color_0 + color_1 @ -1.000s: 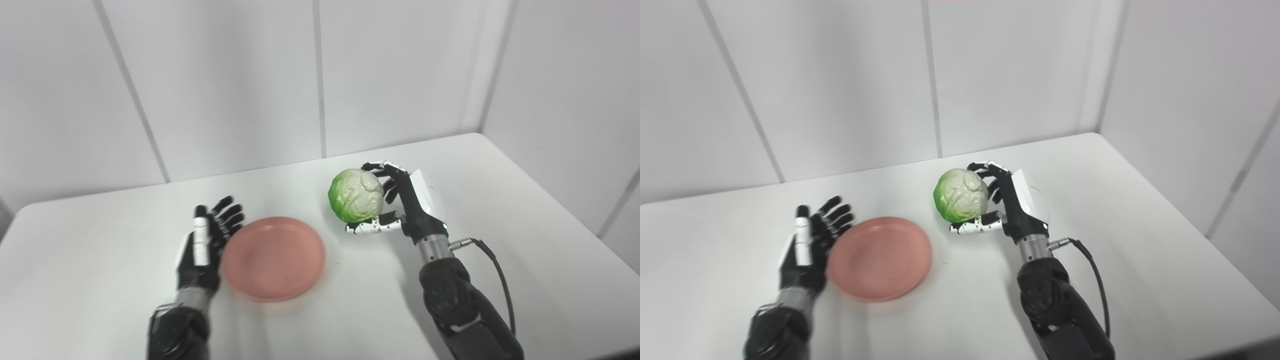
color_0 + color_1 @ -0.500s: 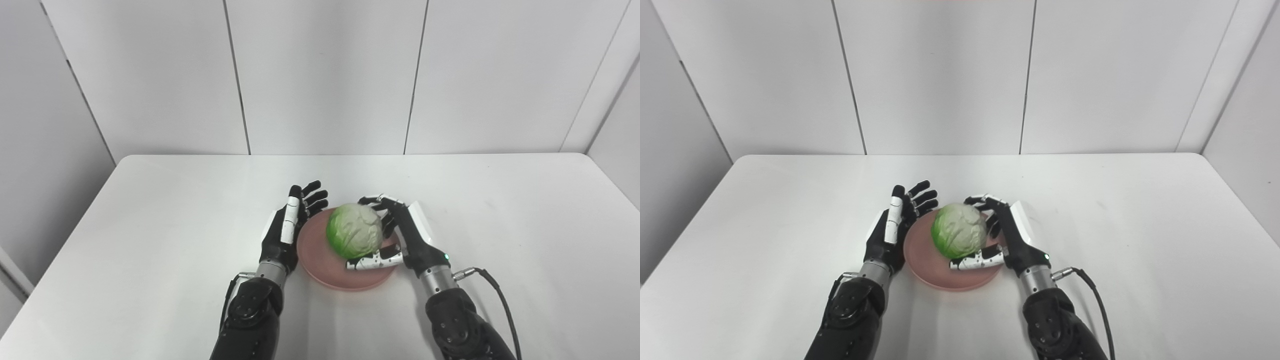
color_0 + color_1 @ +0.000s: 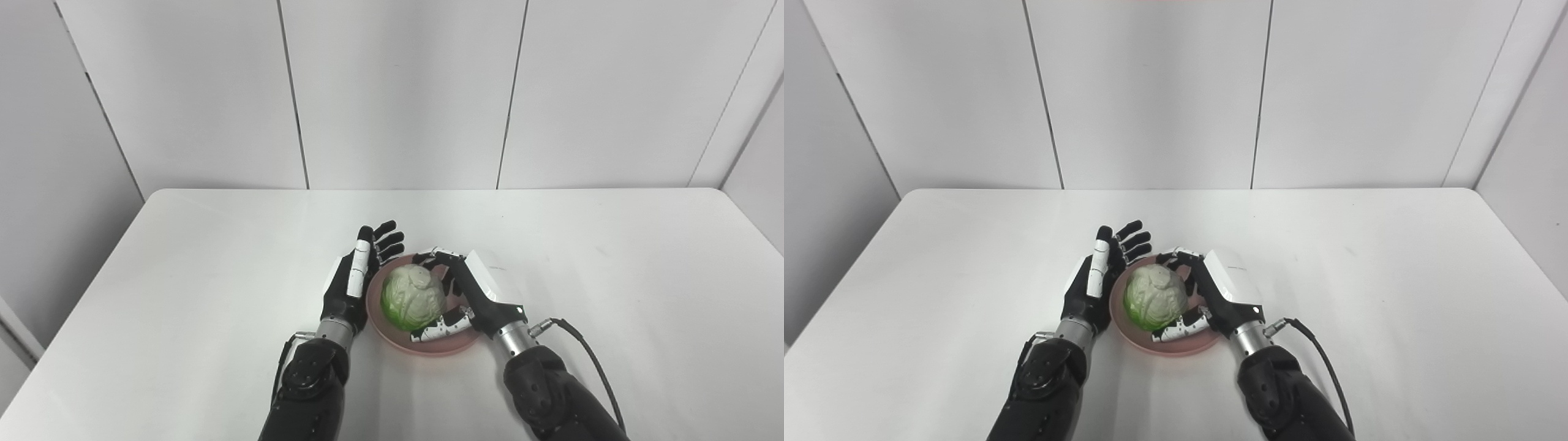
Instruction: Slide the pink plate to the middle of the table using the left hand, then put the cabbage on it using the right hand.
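The pink plate (image 3: 446,344) lies near the middle of the white table (image 3: 184,257), toward the front. A green and pale cabbage (image 3: 411,298) sits low over the plate, in the curl of my right hand (image 3: 471,294). The right hand's fingers wrap its far side and the thumb lies under its near side. I cannot tell if the cabbage rests on the plate. My left hand (image 3: 355,282) stands upright and open at the plate's left rim, fingers spread. The same scene shows in the right eye view, with the cabbage (image 3: 1154,297) and the plate (image 3: 1188,348).
White wall panels stand behind the table's far edge. A black cable (image 3: 582,349) runs from my right wrist. The table's rounded corners show at the far left and far right.
The camera swung a second ago to face the table squarely. In the last half second my right hand has lowered and carried the cabbage left over the plate. The left hand has stayed at the rim.
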